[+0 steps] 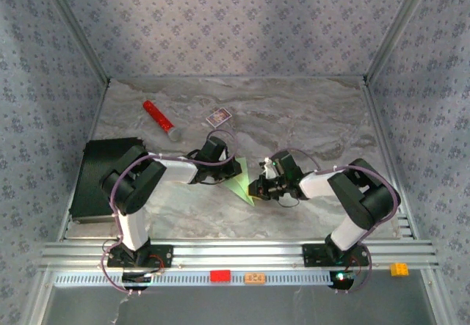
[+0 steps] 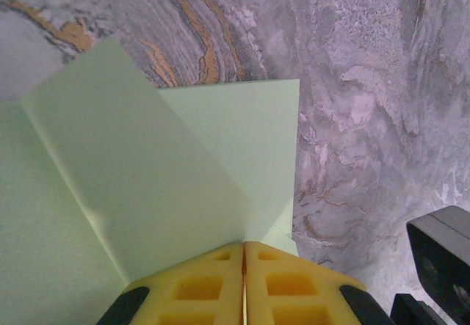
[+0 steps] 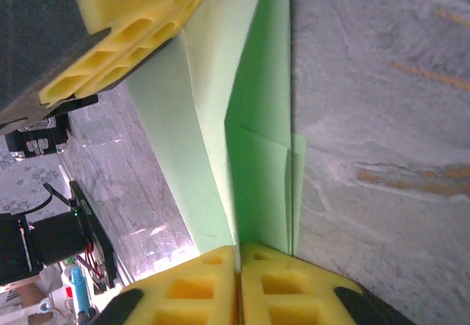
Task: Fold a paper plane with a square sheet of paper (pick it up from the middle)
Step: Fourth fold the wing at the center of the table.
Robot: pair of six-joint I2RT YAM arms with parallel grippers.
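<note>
There are two robot arms, a left arm [image 1: 136, 182] and a right arm [image 1: 363, 193]. There is one green paper [image 1: 239, 185], one red tube [image 1: 158, 118], one small card box [image 1: 218, 117] and one black box [image 1: 103, 178]. There are three little blocks: one red block [image 1: 219, 275], one orange block [image 1: 255, 277], one yellow block [image 1: 399, 269].

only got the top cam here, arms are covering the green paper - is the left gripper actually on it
observer: yes. On the left wrist camera the left gripper is shut on the square sheet of paper, jaws pressed together.
operator: and the right one
observer: the right gripper is shut on the sheet's edge too, seen from its own wrist.
operator: paper flat or folded
observer: folded. One flap is raised off the marble table, and layered creases show beside the right gripper.
</note>
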